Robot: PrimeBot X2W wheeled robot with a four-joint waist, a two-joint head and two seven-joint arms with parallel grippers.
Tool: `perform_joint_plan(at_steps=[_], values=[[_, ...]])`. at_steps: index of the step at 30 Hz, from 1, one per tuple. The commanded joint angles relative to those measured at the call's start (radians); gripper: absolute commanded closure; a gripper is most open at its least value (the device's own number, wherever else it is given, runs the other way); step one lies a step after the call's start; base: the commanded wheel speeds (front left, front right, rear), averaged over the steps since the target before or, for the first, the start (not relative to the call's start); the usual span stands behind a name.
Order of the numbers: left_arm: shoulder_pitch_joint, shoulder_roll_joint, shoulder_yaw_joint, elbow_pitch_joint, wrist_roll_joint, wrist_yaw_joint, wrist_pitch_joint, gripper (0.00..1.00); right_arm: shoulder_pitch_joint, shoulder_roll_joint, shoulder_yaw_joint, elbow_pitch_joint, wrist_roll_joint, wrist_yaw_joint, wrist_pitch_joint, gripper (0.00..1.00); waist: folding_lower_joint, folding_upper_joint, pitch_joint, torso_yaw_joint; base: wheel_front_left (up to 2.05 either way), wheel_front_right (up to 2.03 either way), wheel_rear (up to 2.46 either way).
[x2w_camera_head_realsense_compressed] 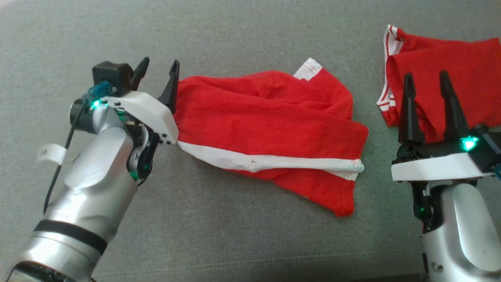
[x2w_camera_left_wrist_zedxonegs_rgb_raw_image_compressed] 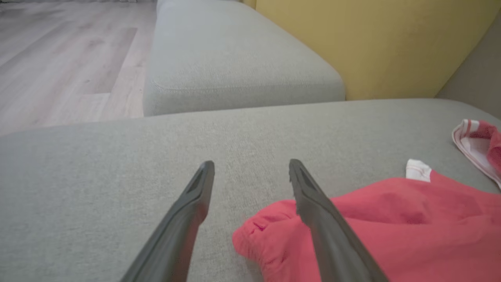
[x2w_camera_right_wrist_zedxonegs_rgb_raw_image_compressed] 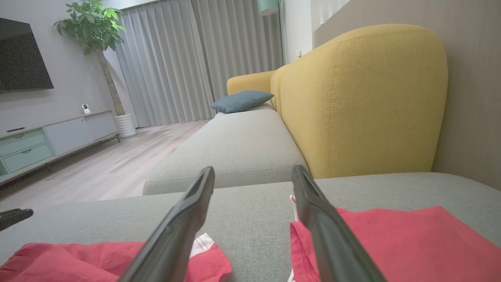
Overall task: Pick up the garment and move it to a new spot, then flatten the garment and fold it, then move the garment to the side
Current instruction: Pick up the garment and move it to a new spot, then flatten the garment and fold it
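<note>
From here the red garment (x2w_camera_head_realsense_compressed: 270, 129) lies crumpled across the middle of the grey sofa seat (x2w_camera_head_realsense_compressed: 219, 35), its white side stripe running along the near side and a white cuff poking out at the far edge. There is bare grey fabric on my left of it, beyond it, and in front of it down to the seam along the seat's front edge. On my right the room is tighter: a second red garment (x2w_camera_head_realsense_compressed: 477, 66) with white trim lies flat near the far right corner, with only a narrow strip of seat between the two. The left wrist view shows the seat ending at a drop to a wood floor (x2w_camera_left_wrist_zedxonegs_rgb_raw_image_compressed: 58, 58), with another grey cushion (x2w_camera_left_wrist_zedxonegs_rgb_raw_image_compressed: 235, 58) and a yellow backrest (x2w_camera_left_wrist_zedxonegs_rgb_raw_image_compressed: 372, 39) beyond. My left gripper (x2w_camera_head_realsense_compressed: 160, 66) sits low at the garment's left end, arm angled in from the lower left, fingers apart and holding nothing; one finger is right at the gathered hem, though I cannot tell if it touches. My right gripper (x2w_camera_head_realsense_compressed: 426, 80) points straight ahead, fingers wide and empty, above the near edge of the second garment.
</note>
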Motion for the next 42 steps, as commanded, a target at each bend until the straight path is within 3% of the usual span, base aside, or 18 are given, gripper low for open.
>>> perform_joint_plan(at_steps=[1, 8, 13, 22, 29, 42], values=[[-0.049, 0.037, 0.048, -0.040, 0.018, 0.000, -0.018, 0.00, -0.016, -0.003, 0.021, -0.026, -0.008, 0.000, 0.001, 0.00, 0.0000, 0.0000, -0.019, 0.013, 0.00, 0.00, 0.00], [0.035, 0.076, 0.126, -0.180, 0.054, 0.033, -0.034, 0.00, 0.008, -0.003, 0.013, -0.002, -0.012, 0.000, 0.006, 0.00, 0.0000, 0.0000, -0.077, 0.043, 0.00, 0.00, 0.00], [0.193, 0.100, 0.224, -0.358, 0.115, 0.056, -0.034, 0.00, 0.045, -0.003, 0.014, 0.023, -0.019, 0.000, 0.011, 0.00, 0.0000, 0.0000, -0.131, 0.069, 0.00, 0.00, 0.00], [0.508, 0.054, 0.375, -0.590, 0.215, 0.065, -0.034, 0.00, 0.148, -0.003, 0.026, 0.073, -0.007, 0.000, 0.015, 0.00, 0.0000, 0.0000, -0.198, 0.088, 0.00, 0.00, 0.00], [0.632, -0.028, 0.461, -0.645, 0.288, 0.031, -0.034, 0.00, 0.199, -0.003, 0.032, 0.096, 0.009, 0.000, 0.014, 0.00, 0.0000, 0.0000, -0.205, 0.084, 0.00, 0.00, 0.00], [0.620, -0.102, 0.519, -0.597, 0.373, -0.065, -0.034, 0.00, 0.174, -0.003, 0.080, 0.247, 0.090, 0.000, 0.136, 0.00, 0.0000, 0.0000, -0.152, 0.098, 0.00, 0.00, 0.00]])
